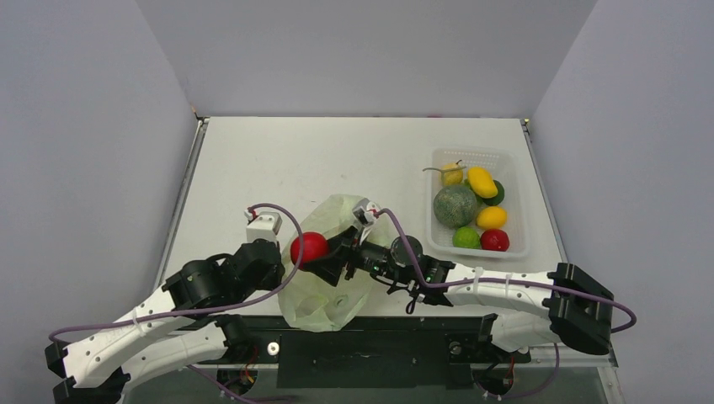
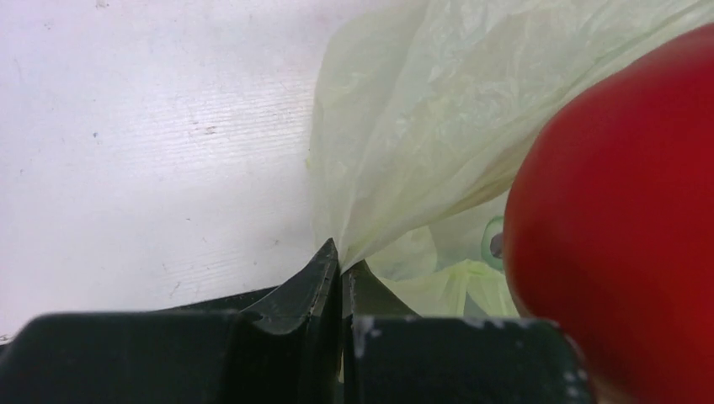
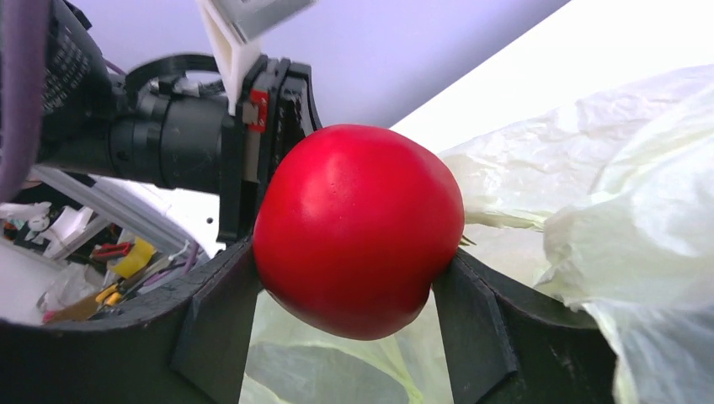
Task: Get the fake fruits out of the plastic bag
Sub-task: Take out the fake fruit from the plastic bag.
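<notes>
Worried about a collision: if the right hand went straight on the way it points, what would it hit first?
Probably the left arm's wrist, which sits right behind the red fruit clamped in the right hand. Depth is unclear, but nothing else shows between them.

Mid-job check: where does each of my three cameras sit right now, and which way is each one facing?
Top external: above and behind the bases, looking down on the table, plastic bag and basket; left arm and right arm show.
Left wrist: low over the table, facing the bag; the left gripper is shut on the bag's edge.
Right wrist: looking across the bag toward the left arm; the right gripper clamps the red fruit.
Shared: bag and red fruit appear in all three.
</notes>
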Available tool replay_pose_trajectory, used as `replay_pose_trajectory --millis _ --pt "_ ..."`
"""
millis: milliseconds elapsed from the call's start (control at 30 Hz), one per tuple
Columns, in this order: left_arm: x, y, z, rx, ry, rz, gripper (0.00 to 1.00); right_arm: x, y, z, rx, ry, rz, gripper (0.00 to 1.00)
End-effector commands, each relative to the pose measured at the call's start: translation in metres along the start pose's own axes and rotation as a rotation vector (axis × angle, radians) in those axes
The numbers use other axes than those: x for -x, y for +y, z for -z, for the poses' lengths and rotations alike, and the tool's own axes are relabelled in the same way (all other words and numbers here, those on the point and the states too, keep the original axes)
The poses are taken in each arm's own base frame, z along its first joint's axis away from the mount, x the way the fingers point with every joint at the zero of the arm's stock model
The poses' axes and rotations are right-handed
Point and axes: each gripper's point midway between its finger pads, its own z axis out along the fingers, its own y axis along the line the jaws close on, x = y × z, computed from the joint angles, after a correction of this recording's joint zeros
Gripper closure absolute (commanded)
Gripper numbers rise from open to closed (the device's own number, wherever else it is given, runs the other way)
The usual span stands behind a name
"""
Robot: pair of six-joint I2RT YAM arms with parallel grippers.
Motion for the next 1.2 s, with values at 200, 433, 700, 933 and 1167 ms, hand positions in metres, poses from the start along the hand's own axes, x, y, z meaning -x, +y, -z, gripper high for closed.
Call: replay_pose_trajectory --millis 200,433,700,933,1167 --pt "0.021 0.006 0.005 0.016 -0.116 0.075 1.00 -0.030 0.020 -0.015 0.182 0.131 -0.037 1.00" --pt "0.025 0.010 0.008 0.028 -0.142 0.097 1.00 -0.083 0.012 -0.048 0.230 0.338 -0.188 0.92" --pt "0.028 0.012 0.008 0.028 -0.168 0.106 1.00 -0.118 0.023 -0.041 0.367 0.465 -0.308 0.89" --pt "0.032 0.020 0.010 0.067 -0.196 0.124 1.00 -0.126 0.047 0.006 0.535 0.548 -0.314 0.94" --pt "0.039 0.032 0.019 0.078 -0.255 0.169 1.00 -0.147 0.049 0.044 0.563 0.697 -0.213 0.98"
